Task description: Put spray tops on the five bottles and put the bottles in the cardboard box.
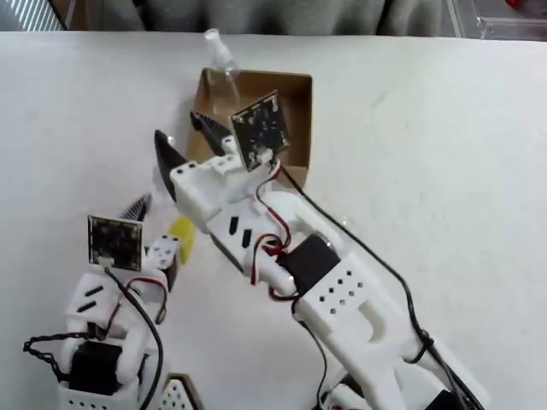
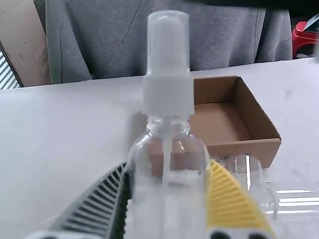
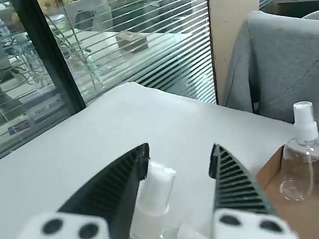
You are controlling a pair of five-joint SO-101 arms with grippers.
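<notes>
My left gripper (image 2: 169,167) clamps a capped bottle (image 2: 168,124) near the box (image 2: 249,114). My right gripper (image 3: 179,149) gapes wide. Boxing comes next, I judge.

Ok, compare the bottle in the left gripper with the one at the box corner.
The held bottle is clamped in the left gripper; the corner bottle stands free, with no gripper touching it. The held bottle is outside the cardboard box; the corner bottle sits at its corner. Both are clear with white spray tops.
</notes>
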